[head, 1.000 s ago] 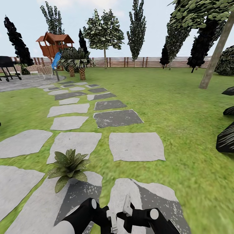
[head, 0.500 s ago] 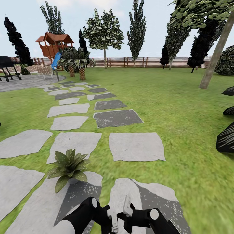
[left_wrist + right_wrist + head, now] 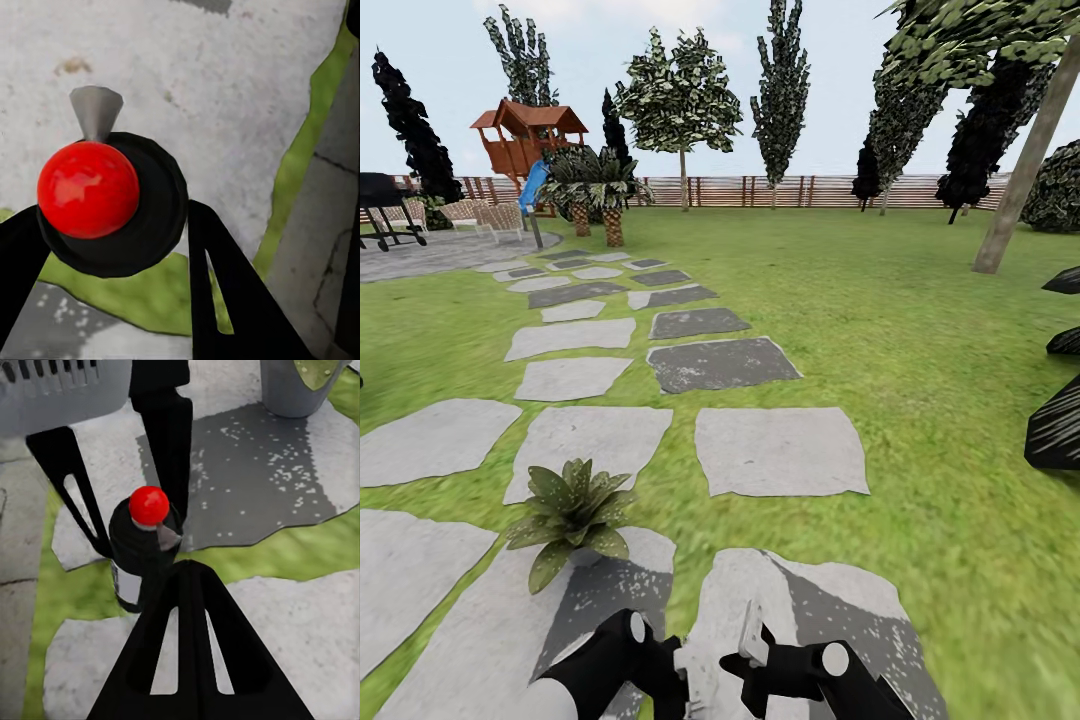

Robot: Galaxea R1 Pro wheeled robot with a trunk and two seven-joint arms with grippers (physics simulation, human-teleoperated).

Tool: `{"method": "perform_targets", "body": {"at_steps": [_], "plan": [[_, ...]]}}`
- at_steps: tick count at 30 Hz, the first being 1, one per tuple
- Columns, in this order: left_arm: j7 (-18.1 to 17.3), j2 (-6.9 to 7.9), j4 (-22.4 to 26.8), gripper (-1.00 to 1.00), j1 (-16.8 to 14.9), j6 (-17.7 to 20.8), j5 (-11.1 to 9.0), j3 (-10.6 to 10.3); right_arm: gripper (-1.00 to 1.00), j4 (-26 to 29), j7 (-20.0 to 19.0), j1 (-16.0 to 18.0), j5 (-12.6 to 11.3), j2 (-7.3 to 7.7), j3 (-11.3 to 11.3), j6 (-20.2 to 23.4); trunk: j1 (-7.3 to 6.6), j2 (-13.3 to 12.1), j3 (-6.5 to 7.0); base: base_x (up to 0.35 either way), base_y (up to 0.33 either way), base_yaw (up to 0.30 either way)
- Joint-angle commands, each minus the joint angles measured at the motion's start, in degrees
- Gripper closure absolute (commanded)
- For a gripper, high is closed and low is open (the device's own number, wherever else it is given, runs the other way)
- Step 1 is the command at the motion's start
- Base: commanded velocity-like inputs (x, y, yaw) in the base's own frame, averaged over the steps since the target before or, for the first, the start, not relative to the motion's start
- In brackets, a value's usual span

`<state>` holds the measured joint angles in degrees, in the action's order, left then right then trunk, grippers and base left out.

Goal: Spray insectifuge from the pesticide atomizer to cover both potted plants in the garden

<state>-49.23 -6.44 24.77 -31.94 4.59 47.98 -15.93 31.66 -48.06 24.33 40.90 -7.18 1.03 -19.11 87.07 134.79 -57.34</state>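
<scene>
The robot stands on the garden's lawn, on a path of grey stepping stones that runs towards a round paved patio and a brown slatted fence. One potted plant, a low rosette of pointed green leaves, sits on the edge of a stone just ahead of the left arm. Its grey pot also shows in the right wrist view, standing on a stone.

Both arms meet low at the near edge of the head view, with the left gripper and right gripper close together over a pale stone.

In the left wrist view, the pesticide atomizer appears as a round black body with a shiny red knob and a small grey cone nozzle. It lies between the left gripper's two black fingers, which press against either side of it, so that gripper is closed around it. The right wrist view shows the same hold from the other side, with the atomizer over a strip of grass between two stones.

Both black fingers of the right gripper point towards the atomizer, near it but apart from it. That gripper is shut.
</scene>
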Motion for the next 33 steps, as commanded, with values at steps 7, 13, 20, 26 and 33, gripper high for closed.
{"method": "perform_targets", "body": {"at_steps": [7, 13, 20, 26, 33], "plan": [[-0.3, 7.71, -1.4, 1.00, 0.1, 0.5, -0.2, 0.1, 1.00, -0.2, -0.1, 0.0, 0.5, 0.32, 0.1, -0.3, -0.01, 0.0, -0.05, 0.000, 0.000, 0.000], [-0.1, 12.44, -4.0, 1.00, 0.3, 0.1, -0.7, 0.4, 1.00, -0.4, 0.2, 0.0, 0.5, 4.53, 0.3, -0.3, -0.01, 0.0, -0.05, 0.000, 0.000, 0.000], [6.7, 11.97, -7.4, 1.00, 0.3, -0.3, -4.7, 1.8, -1.00, -0.5, 1.0, -0.1, 0.1, 8.85, 0.8, -0.2, -0.01, 0.0, -0.05, 0.000, 0.000, 0.000], [13.0, 11.25, -11.1, 1.00, 0.3, -4.5, -22.5, 2.2, -1.00, -13.2, 25.1, -0.4, -0.1, 8.73, 7.0, -0.3, -0.01, 0.0, -0.05, 0.000, 0.000, 0.000], [36.4, 7.06, -20.3, 1.00, 3.0, -16.2, -41.6, 2.2, -1.00, -24.7, 55.0, -0.5, -21.6, 8.48, 8.0, -7.7, -0.01, 0.0, -0.05, 0.000, 0.000, 0.000]]}}
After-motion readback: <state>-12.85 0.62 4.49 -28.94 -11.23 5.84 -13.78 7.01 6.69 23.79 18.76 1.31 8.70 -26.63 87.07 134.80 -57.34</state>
